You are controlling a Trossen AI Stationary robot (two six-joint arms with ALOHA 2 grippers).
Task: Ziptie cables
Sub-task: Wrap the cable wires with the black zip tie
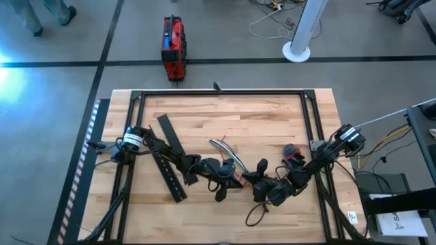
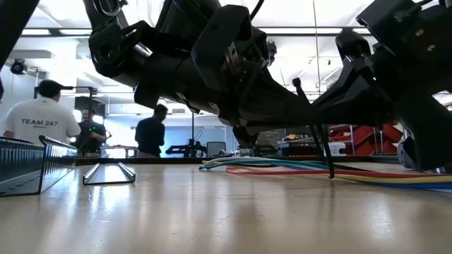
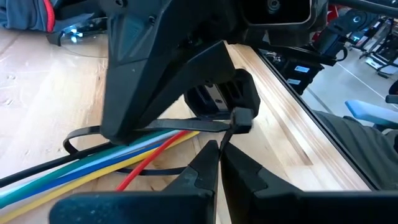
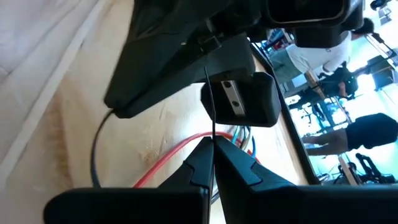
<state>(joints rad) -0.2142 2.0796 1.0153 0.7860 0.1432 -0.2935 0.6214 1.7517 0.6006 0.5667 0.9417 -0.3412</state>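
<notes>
The wooden table (image 1: 225,116) carries both arms at its middle. The cables (image 3: 93,171), a flat bundle of blue, white, green, yellow and red wires, lie on the wood just beyond the left gripper (image 3: 219,149), their long axis running slantwise across its front. That gripper's fingers are pressed together on a black zip tie (image 3: 186,126) crossing the bundle. Opposite, the right gripper (image 4: 213,146) is likewise clamped shut, on the tie's thin tail.
</notes>
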